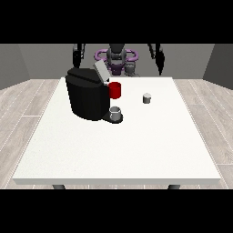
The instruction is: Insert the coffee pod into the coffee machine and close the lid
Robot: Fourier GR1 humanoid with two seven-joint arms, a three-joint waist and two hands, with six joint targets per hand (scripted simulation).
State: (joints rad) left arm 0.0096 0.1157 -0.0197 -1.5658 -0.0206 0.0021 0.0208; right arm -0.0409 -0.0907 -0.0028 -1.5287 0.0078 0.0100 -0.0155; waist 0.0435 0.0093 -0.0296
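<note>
- A large white bench [113,150] is filling the middle of the frame, its dark legs [58,186] showing at the lower edge.
- Pale grey wood-plank floor [18,109] is stretching along both sides.
- Plain grey walls [45,57] are closing off the upper part of the frame.

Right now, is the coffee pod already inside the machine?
No: the coffee pod stands alone on the table, apart from the coffee machine, whose lid is raised.
</note>
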